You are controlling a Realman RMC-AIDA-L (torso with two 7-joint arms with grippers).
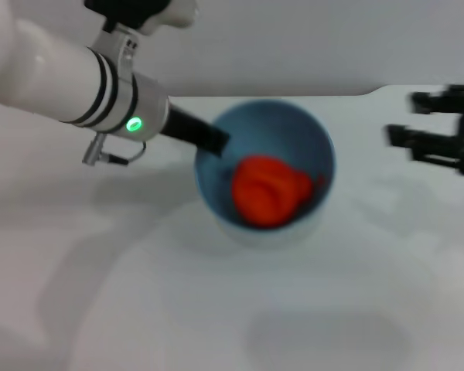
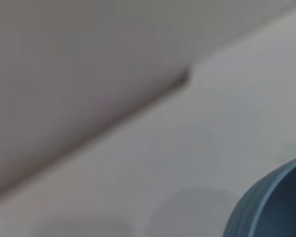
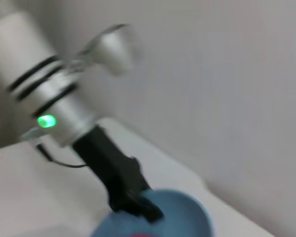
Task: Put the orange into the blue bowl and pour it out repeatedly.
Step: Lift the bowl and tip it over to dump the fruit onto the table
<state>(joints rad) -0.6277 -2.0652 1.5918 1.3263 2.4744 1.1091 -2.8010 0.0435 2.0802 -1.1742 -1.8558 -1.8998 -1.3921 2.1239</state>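
Observation:
The blue bowl (image 1: 294, 139) is lifted above the white table and tilted, its mouth facing me in the head view. The orange (image 1: 269, 190) lies inside it against the lower wall. My left gripper (image 1: 213, 144) is shut on the bowl's left rim and holds it up. The bowl's edge shows in the left wrist view (image 2: 276, 207). In the right wrist view the bowl (image 3: 182, 217) and the left gripper (image 3: 138, 205) on its rim both show. My right gripper (image 1: 406, 124) hangs open and empty to the right of the bowl, apart from it.
The white table (image 1: 216, 309) spreads below the bowl, with the bowl's shadow on it. A grey wall stands behind the table's far edge (image 1: 371, 91).

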